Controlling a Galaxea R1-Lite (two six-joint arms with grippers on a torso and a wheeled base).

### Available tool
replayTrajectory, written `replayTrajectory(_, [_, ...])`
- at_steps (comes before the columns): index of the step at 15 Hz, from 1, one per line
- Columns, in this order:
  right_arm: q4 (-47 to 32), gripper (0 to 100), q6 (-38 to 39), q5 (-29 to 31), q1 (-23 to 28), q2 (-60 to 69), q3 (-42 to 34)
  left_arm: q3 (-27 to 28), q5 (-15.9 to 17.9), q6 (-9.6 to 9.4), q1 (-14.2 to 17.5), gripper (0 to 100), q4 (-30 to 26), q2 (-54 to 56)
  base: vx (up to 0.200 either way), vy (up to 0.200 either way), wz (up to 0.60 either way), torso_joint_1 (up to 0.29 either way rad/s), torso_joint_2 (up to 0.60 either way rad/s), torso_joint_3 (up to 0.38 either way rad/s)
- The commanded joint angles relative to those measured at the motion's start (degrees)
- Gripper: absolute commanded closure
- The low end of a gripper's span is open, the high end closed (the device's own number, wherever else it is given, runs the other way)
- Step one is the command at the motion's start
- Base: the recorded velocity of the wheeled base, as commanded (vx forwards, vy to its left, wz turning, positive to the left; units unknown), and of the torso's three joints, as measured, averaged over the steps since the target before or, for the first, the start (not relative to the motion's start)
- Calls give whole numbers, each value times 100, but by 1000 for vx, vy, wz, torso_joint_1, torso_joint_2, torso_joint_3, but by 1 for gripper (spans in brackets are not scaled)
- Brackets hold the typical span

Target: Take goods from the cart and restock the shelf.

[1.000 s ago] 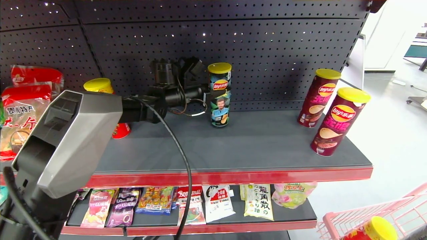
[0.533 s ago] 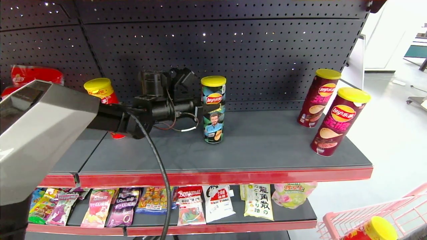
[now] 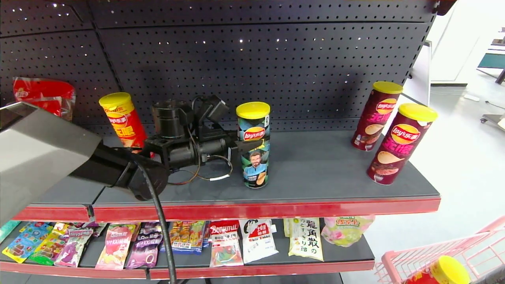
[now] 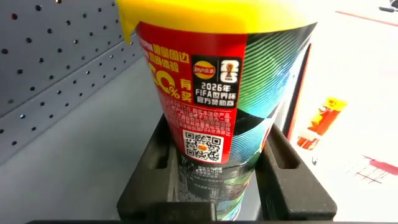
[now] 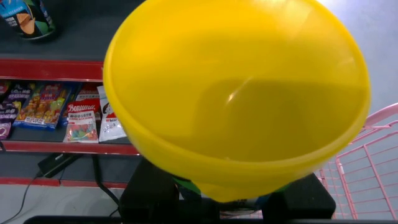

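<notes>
Evidently mid-placement: the left hand [image 3: 245,145] clamps the blue-green cylindrical chip can with yellow lid [image 3: 253,144], upright on the grey shelf [image 3: 315,173] just behind its red front lip [image 3: 268,209]. Next it likely calls for a release and a withdrawal without toppling the can. The right hand [image 5: 227,202], out before that lip, grips a second yellow-lidded can [image 5: 236,93].

a dark pegboard wall [image 3: 276,59] is standing across the back, and small points of light are shining through some of its holes. to the right a pale, glossy floor [image 3: 465,165] is stretching away, catching bright light. a white wall [image 3: 453,51] is rising beyond it, with a teal-topped table [image 3: 491,61] and a wheeled furniture base [image 3: 491,117] standing far off.
</notes>
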State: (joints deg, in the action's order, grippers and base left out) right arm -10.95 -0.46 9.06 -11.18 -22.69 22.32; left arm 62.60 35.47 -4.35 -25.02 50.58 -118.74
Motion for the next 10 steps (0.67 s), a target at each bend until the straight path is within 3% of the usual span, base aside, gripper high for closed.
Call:
replayTrajectory(1, [-4,100,-6,0,2,1,18,-108,-58,5,-30,100,22,70,0,0,0,0,0,0])
replayTrajectory(10, [-4,100,-15,0,10,27,27,-424,3,-31,-162,100,251,44,0,0,0,0,0,0])
